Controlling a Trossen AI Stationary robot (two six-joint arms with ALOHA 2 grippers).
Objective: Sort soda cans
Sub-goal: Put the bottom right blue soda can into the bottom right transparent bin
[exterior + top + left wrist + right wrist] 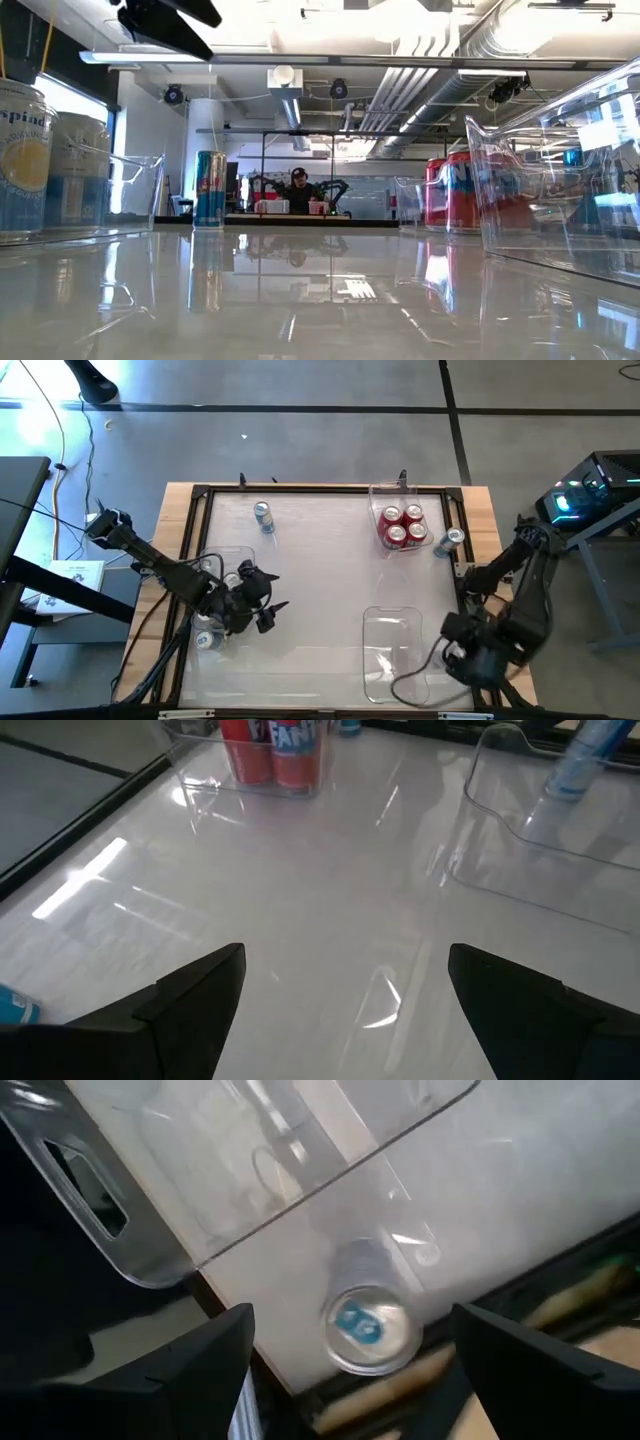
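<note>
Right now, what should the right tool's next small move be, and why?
Probably lower the right tool straight onto the can: it stands upright between the open fingers, beside the clear bin's corner, not yet gripped.

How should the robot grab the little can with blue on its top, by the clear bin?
By its round sides, just under the rim, coming straight down. The can stands upright, top facing the open right gripper, and the clear bin crowds one side.

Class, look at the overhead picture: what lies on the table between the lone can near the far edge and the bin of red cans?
Nothing: in the high view, bare table separates the lone can from the bin holding red cans.
</note>
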